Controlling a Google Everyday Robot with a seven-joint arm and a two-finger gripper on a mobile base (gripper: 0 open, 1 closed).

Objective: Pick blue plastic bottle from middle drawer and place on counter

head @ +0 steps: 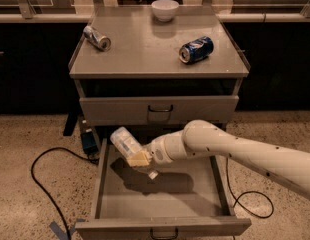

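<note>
Under gripper [140, 159] fingers, blue plastic bottle [124, 141] neck is hidden. Gripper grasps it; bottle tilts up-left, over middle drawer [185, 204].

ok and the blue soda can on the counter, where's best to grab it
Its mid-body, from above, closing across its width: the blue soda can lies on its side on the counter and might roll if pushed sideways. The gripper is above the open middle drawer, shut on the blue plastic bottle.

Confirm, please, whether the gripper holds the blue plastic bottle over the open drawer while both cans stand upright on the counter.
In the camera view the silver can and blue can lie sideways on the counter; the gripper holds the bottle over the drawer.
</note>
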